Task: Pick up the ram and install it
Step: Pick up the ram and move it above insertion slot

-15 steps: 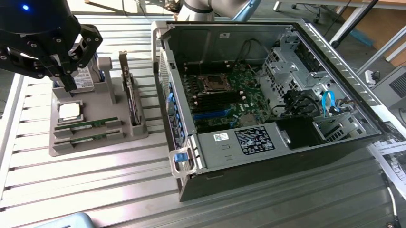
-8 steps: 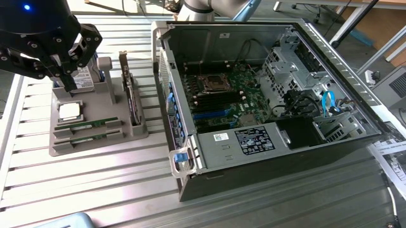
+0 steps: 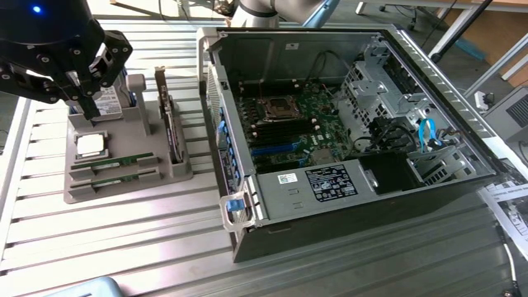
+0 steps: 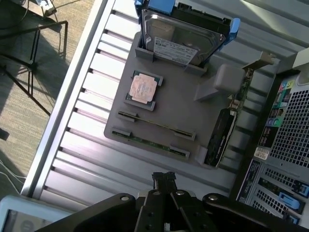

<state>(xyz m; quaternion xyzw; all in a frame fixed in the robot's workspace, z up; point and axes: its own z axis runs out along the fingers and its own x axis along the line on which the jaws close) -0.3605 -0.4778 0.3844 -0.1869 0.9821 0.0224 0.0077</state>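
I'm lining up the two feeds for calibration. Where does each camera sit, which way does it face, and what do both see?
Exterior view: high off the arm, looking down on the open case and, at the exterior view's left, the holder; the gripper hangs above the holder.
Wrist view: on the wrist, looking down past the gripper at the holder.
Shared: gripper, holder, hard drive, CPU, two ram sticks, card, case.
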